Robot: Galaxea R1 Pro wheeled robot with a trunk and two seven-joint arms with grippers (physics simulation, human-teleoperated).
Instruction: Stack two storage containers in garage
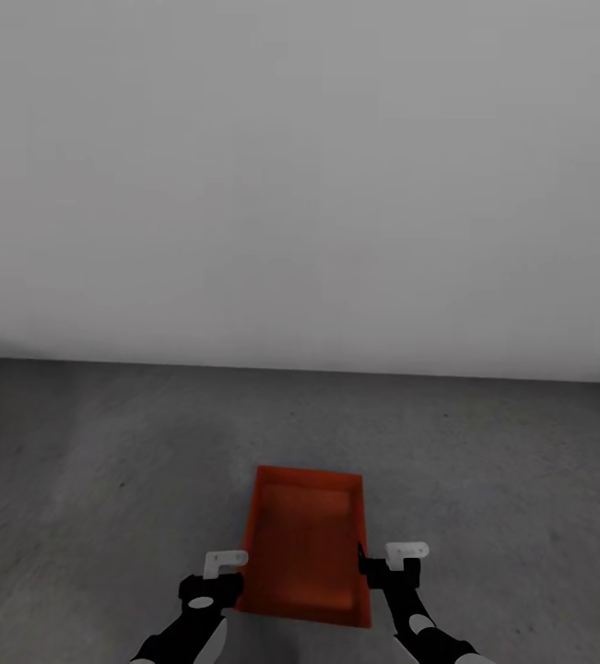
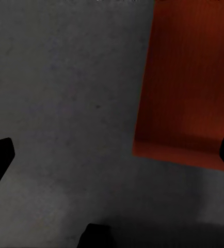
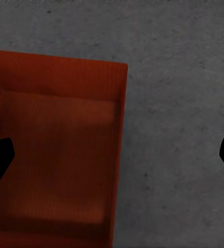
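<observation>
A white wall (image 1: 300, 175) rises behind the grey concrete floor (image 1: 106, 443). One orange-red container (image 1: 307, 546) sits on that floor between both arms. The left gripper (image 1: 218, 576) and right gripper (image 1: 394, 564) flank its sides, jaws spread wide, holding nothing.

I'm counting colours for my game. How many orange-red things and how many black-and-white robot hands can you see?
Orange-red bins: 1, the bin on the grey floor.
Black-and-white robot hands: 2, the left gripper and the right gripper, one at each side of the bin.
Total: 3.
</observation>
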